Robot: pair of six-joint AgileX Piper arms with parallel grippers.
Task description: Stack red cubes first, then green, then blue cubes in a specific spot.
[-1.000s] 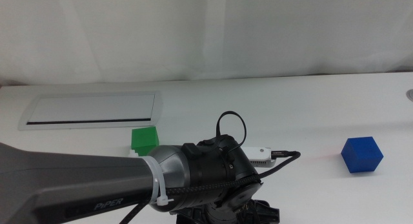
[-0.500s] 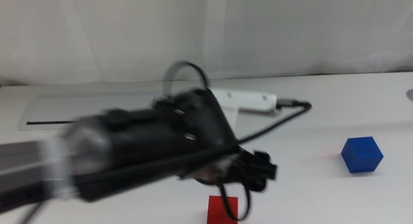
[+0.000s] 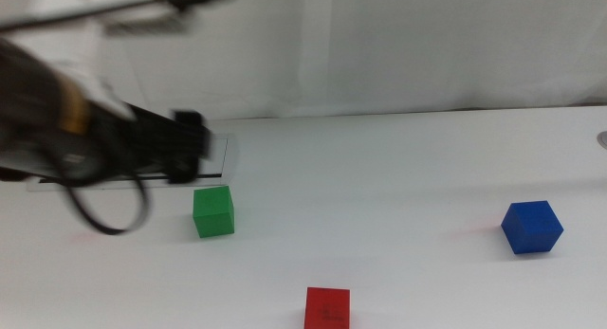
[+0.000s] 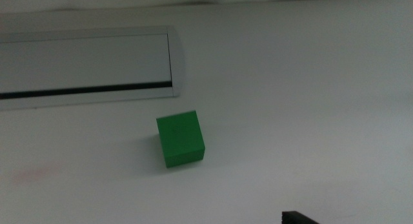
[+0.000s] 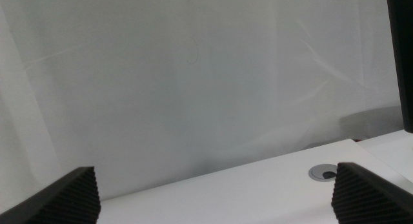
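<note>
A: Where's the left gripper (image 3: 190, 144)?
B: Raised above the green cube (image 3: 213, 211); its jaws are too blurred to tell.
A: The right gripper (image 5: 213, 192)?
B: Spread wide, empty. The red cube (image 3: 327, 307) sits at the near edge, the blue cube (image 3: 531, 227) far right.

Bright, even light; left arm (image 3: 85, 139) motion-blurred.

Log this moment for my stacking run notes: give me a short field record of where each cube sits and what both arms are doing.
red cube: alone on the table's near edge, nothing stacked on it
green cube: on the table just in front of the grey-framed panel, untouched
blue cube: far right on the table, apart from the others
left gripper: raised at the left, above the panel, holding nothing visible
right gripper: open, empty, facing the backdrop, outside the middle view
stack: not yet started
</note>
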